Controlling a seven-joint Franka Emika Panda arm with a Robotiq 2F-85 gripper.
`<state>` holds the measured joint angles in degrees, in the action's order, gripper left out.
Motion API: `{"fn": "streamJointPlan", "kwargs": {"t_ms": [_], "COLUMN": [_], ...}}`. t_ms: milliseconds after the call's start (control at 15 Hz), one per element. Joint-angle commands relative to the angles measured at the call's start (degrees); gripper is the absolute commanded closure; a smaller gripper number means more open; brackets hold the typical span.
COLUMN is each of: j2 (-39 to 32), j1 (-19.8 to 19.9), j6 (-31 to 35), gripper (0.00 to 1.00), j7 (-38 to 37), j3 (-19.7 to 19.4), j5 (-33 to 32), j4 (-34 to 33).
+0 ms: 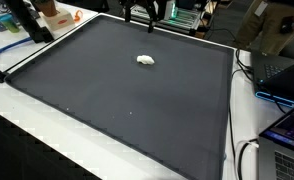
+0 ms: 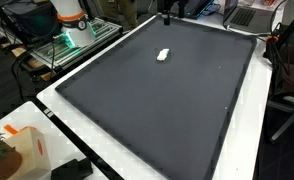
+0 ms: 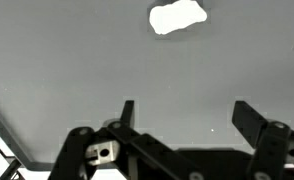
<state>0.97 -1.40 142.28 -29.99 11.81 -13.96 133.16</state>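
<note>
One small white lump sitting alone mid-mat, gripper hovering well back with fingers spread wide — could easily skid off or get squashed on that slick dark mat if approached off-center.

Both exterior views look down steeply from neighbouring corners at the dark mat — sharing its small white object — while the wrist view hangs close above it.
</note>
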Motion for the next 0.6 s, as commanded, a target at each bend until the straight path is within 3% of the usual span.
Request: {"fn": "streamJointPlan", "kwargs": {"t_ms": [0, 533], "j2": [-0.3, -6.4], "j1": [-1.9, -3.8], "j6": [-0.1, -8.8], "gripper": [0.00, 0.00], "j7": [0.2, 6.6], "j3": [-2.0, -2.8], "j5": [0.1, 2.7], "j4": [-0.3, -7.9]}}
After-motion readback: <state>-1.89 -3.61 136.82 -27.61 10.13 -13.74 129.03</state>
